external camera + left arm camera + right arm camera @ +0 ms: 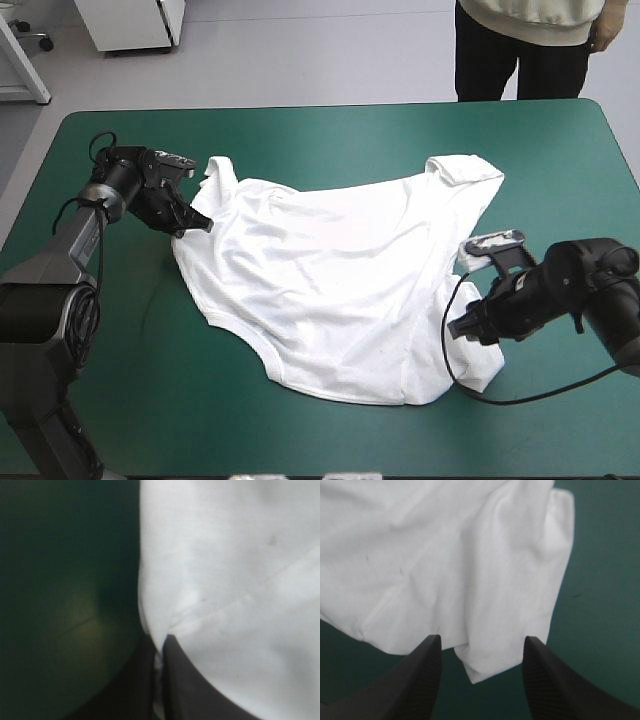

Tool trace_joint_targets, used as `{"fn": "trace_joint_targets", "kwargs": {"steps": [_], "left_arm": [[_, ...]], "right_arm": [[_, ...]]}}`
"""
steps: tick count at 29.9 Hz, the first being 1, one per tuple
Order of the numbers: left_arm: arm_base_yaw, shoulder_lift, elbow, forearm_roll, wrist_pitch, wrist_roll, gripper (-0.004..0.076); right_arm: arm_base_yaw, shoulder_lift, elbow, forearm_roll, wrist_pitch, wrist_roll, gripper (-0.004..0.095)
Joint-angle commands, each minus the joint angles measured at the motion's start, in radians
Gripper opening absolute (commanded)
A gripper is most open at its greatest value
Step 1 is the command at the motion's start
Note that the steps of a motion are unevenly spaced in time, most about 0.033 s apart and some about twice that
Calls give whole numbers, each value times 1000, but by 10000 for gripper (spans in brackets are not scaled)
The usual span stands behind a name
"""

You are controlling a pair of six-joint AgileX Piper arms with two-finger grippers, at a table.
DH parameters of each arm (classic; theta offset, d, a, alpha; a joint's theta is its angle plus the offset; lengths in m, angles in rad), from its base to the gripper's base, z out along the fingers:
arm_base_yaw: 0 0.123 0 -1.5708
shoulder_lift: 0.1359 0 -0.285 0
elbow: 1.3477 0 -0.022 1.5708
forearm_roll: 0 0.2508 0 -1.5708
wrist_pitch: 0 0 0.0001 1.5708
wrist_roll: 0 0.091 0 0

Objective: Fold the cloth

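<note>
The white T-shirt (340,280) lies spread but wrinkled across the middle of the teal-green table. My left gripper (200,224) is at the shirt's left edge, shut on the T-shirt; in the left wrist view the fabric edge (215,570) is pinched between the black fingertips (172,652). My right gripper (468,325) is raised above the shirt's right side, open. In the right wrist view its fingers (427,655) stand apart with a corner of the T-shirt (485,605) lying between and ahead of them.
Bare teal-green cover (150,400) surrounds the shirt on the near side and along the far edge (330,130). A sleeve (465,168) is bunched at the shirt's far right.
</note>
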Motion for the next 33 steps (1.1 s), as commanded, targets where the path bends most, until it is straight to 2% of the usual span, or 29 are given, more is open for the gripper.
{"fn": "trace_joint_targets", "kwargs": {"steps": [1, 7, 14, 19, 25, 28, 33], "left_arm": [[0, -41, -30, -2, -6, -11, -9], [0, -37, -30, -39, -18, -2, -9], [0, -37, -30, -44, -13, 16, -9], [0, -37, -30, -44, -17, 23, -9], [0, -37, -30, -44, -17, 23, -9], [0, -37, -30, -44, -17, 23, -9], [0, -37, -30, -42, -17, 23, -9]], "right_arm": [[100, -24, 51, -74, -35, 84, 475], [233, -32, 93, -85, -50, 115, 483], [242, -32, 186, -240, -63, 174, 599], [242, -32, 233, -201, -119, 134, 663], [242, -32, 302, -232, -229, 128, 664], [242, -26, 334, -204, -305, 128, 662], [242, 40, 348, -179, -354, 120, 627]]}}
